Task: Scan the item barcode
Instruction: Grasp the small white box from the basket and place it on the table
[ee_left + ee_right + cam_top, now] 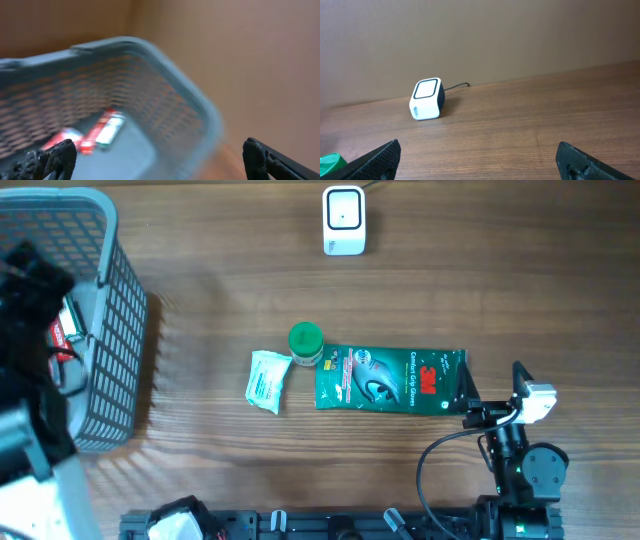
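Observation:
The white barcode scanner stands at the far middle of the table, also in the right wrist view as a white scanner with its cable. Items lie mid-table: a green-capped bottle, a white packet and a green glove pack. My right gripper hovers open just right of the glove pack, nothing between its fingers. My left gripper is open and empty above the grey basket, blurred. Red and white packages lie in the basket.
The basket fills the table's left side, with the left arm along it. The green bottle cap shows at the lower left of the right wrist view. Bare wood lies between the items and the scanner.

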Robot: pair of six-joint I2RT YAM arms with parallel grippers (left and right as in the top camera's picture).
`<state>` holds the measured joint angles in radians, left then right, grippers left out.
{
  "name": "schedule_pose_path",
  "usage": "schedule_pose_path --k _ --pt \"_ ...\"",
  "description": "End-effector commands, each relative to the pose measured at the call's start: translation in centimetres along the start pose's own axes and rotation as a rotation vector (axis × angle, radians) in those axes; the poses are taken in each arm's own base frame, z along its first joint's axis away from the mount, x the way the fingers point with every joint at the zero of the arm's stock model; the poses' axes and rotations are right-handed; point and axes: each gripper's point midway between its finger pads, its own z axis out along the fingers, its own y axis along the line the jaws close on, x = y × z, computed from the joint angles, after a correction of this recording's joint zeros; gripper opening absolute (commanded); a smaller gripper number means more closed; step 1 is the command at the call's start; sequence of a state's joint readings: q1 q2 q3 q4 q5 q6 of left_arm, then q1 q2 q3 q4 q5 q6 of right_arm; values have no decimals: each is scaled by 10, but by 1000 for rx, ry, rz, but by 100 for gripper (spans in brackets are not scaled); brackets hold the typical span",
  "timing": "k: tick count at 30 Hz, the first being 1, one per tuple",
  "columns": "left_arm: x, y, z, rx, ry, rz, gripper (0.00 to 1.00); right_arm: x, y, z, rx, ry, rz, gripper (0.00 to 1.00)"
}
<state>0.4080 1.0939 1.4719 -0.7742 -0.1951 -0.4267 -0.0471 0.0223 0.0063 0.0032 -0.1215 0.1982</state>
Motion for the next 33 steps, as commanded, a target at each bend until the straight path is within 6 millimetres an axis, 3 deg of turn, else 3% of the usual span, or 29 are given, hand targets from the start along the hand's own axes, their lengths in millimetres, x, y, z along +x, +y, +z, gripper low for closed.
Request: schedule_pose_path --k 1,3,6,9,11,16,22,29,33 --pt "0 53 48 -166 58 -24 100 -1 -1 0 7 -8 11 100" --pt "14 78 79 -226 133 -45 100 -1 -1 0 7 -8 11 100" --pt "40 98 115 -269 240 -36 100 -1 -1 0 7 -8 11 100" --pt "85 100 160 -205 413 106 100 -1 -1 0 7 -8 11 100" --pt "121 112 190 -217 520 165 99 -1 -1 0 7 -8 11 100" --pt "161 118 223 -192 616 244 94 -1 -1 0 7 -8 11 100" --pt "196 105 255 -137 647 330 84 -1 -1 0 7 -8 11 100" --pt "233 124 277 -176 710 329 80 -1 -1 0 7 -8 11 100" --pt "238 127 281 -180 713 328 80 -1 -1 0 7 -8 11 100"
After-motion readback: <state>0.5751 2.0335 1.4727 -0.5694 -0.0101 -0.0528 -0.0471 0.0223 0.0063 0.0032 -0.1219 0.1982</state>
